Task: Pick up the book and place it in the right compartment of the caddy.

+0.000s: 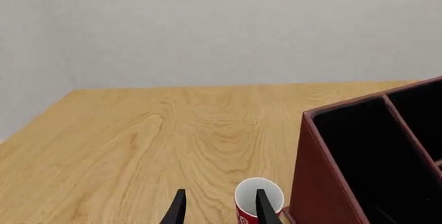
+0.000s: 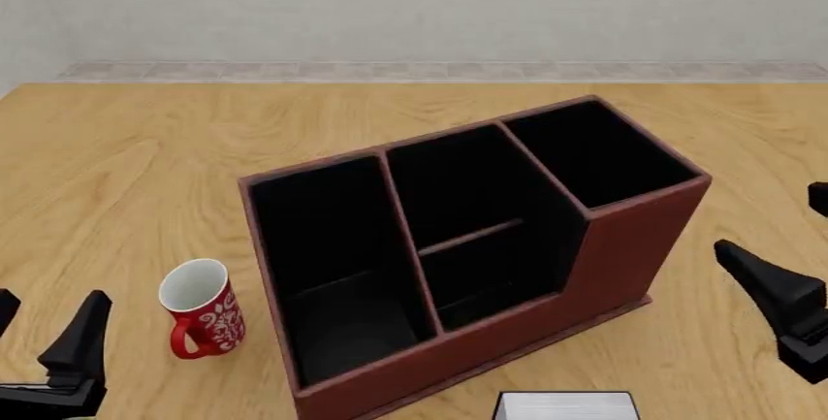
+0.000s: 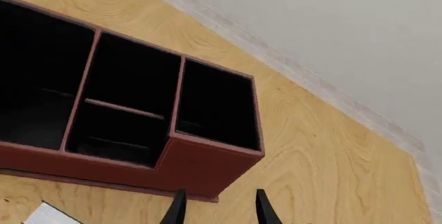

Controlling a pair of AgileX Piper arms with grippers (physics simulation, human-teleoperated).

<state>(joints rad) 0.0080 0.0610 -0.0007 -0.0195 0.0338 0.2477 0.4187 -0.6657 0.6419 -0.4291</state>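
My left gripper (image 2: 46, 342) hangs at 8 o'clock of the caddy (image 2: 479, 245), fingers parted and holding nothing, with the red mug (image 2: 201, 308) between it and the box. My right gripper (image 2: 789, 284) sits at 3 o'clock, likewise spread and empty. The book (image 2: 565, 405) lies at 6 o'clock just in front of the caddy, outside the right compartment (image 2: 595, 153).

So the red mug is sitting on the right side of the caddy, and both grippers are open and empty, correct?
Not quite. The front view shows the red mug on the left side of the caddy, not the right. The rest holds: the left gripper and right gripper are both open and empty.
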